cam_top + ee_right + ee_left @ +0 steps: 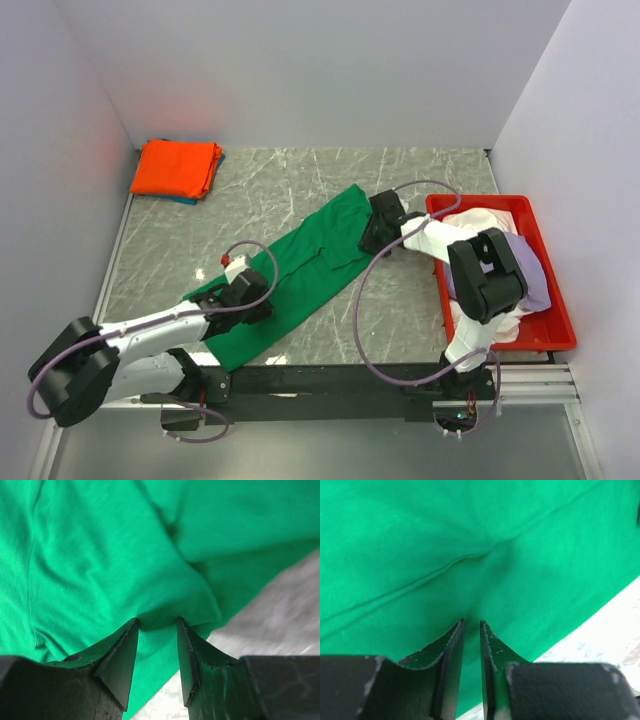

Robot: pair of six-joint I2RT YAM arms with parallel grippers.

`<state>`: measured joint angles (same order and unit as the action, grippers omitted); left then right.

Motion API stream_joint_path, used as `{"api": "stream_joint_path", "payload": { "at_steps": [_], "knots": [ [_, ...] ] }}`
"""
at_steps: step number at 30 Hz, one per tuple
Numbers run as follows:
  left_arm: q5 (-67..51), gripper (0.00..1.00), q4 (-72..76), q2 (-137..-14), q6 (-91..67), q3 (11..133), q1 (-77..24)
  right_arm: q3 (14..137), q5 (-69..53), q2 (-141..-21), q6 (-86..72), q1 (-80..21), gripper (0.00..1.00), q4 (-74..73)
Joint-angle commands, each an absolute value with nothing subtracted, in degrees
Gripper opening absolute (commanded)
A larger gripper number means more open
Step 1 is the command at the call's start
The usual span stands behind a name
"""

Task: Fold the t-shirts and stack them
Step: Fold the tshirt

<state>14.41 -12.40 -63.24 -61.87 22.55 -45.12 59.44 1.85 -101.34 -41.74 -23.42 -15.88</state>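
Note:
A bright green t-shirt (300, 272) lies as a long folded strip running diagonally across the table. My left gripper (258, 298) presses on its near left part. In the left wrist view the jaws (471, 622) stand nearly together, pinching a pucker of green cloth (480, 540) at their tips. My right gripper (373, 240) rests on the strip's far right end. Its jaws (157, 621) stand apart, with a ridge of green cloth (110, 555) bunched between the tips. An orange t-shirt (178, 167) lies folded at the back left on a blue one (187, 200).
A red tray (480, 202) at the right holds a crumpled white shirt (470, 224) and a lilac shirt (532, 272), partly behind my right arm (487, 275). White walls close in the left, back and right. Grey marbled tabletop (290, 185) shows around the green strip.

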Motion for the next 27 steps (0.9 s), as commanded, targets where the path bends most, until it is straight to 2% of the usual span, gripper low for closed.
{"api": "stream_joint_path", "payload": {
  "at_steps": [1, 9, 15, 23, 27],
  "knots": [
    [11.01, 0.25, -10.22, -68.54, -63.19, 24.16, -45.79, 64.67, 3.08, -104.41, -39.38, -19.09, 0.44, -17.57],
    [4.75, 0.23, -2.64, -82.51, -64.95, 34.79, -47.9, 82.07, 1.14, -116.08, -35.42, -15.47, 0.43, -25.29],
    [0.01, 0.22, 2.01, -93.68, -70.56, 42.62, -53.16, 98.67, -1.04, -124.96, -32.96, -14.85, 0.42, -30.84],
    [-7.29, 0.22, 9.57, -104.15, -77.95, 47.28, -60.38, 110.12, -5.53, -131.57, -30.59, -14.94, 0.42, -33.66],
    [-6.69, 0.24, 6.42, -104.33, -76.38, 50.09, -61.0, 113.46, -5.98, -132.37, -29.45, -15.2, 0.42, -35.5]
  ]
}}
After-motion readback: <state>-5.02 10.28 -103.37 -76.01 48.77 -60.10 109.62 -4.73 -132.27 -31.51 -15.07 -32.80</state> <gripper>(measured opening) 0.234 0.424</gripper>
